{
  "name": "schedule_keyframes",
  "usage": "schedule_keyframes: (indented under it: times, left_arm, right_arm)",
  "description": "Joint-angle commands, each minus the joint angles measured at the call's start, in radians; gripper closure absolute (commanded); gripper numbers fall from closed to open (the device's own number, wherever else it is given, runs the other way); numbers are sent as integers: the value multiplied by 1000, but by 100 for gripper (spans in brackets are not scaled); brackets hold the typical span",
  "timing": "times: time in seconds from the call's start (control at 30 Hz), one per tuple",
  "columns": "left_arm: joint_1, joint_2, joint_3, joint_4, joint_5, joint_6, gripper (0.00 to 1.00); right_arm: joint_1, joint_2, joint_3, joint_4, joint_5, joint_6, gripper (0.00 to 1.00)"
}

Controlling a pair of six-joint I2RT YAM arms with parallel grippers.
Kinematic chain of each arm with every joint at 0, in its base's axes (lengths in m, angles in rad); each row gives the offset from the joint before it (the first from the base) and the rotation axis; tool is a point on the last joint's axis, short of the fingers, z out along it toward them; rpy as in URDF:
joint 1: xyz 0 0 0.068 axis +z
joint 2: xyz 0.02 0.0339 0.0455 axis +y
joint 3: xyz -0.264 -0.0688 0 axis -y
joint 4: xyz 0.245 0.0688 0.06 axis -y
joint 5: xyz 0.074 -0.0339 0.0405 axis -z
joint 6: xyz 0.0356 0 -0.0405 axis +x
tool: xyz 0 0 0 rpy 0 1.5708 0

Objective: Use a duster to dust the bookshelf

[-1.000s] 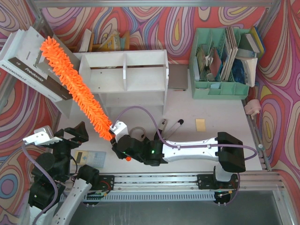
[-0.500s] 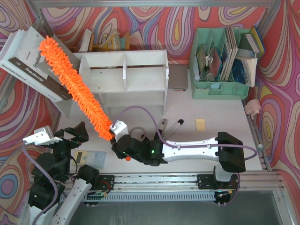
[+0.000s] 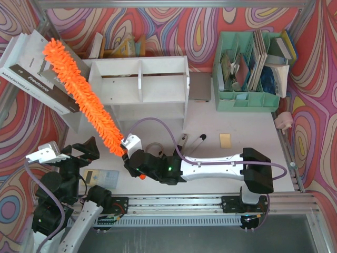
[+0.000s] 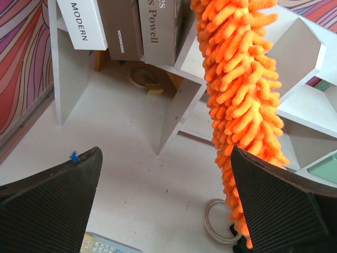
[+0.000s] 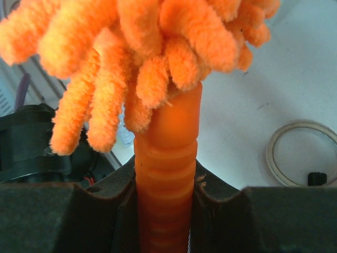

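The bright orange fluffy duster (image 3: 84, 100) slants from the table's near middle up to the far left. Its tip lies over the large books, just left of the white bookshelf (image 3: 139, 87). My right gripper (image 3: 128, 153) is shut on the duster's ribbed orange handle (image 5: 167, 158), with the fluff (image 5: 142, 42) right above the jaws. My left gripper (image 3: 79, 153) hangs open at the near left with nothing between its fingers. In the left wrist view the left gripper (image 4: 166, 150) looks at bare table, with the duster (image 4: 237, 95) passing its right finger and the bookshelf (image 4: 303, 58) behind.
Large white and grey books (image 3: 31, 68) lean at the far left. A mint green organiser (image 3: 247, 68) stands at the back right. A tape ring (image 3: 152, 149), two pens (image 3: 192, 141), a yellow note (image 3: 225, 139) and a calculator (image 3: 102, 176) lie on the table.
The right gripper and the duster have shifted slightly to the left. The left arm has not moved.
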State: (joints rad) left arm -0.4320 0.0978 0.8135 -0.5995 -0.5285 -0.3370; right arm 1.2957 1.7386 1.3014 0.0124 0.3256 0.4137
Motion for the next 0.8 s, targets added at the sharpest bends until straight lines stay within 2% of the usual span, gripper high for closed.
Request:
schedule_keyframes:
  times: [0.0, 0.47, 0.77]
  left_arm:
    - [1, -3, -11, 19, -1, -4, 2]
    - [2, -7, -10, 17, -2, -4, 2]
    - [1, -8, -10, 16, -3, -4, 2]
  right_arm:
    - [36, -19, 40, 84, 13, -84, 100]
    - [-18, 5, 20, 1, 36, 48, 100]
    - [-4, 13, 44, 31, -23, -25, 100]
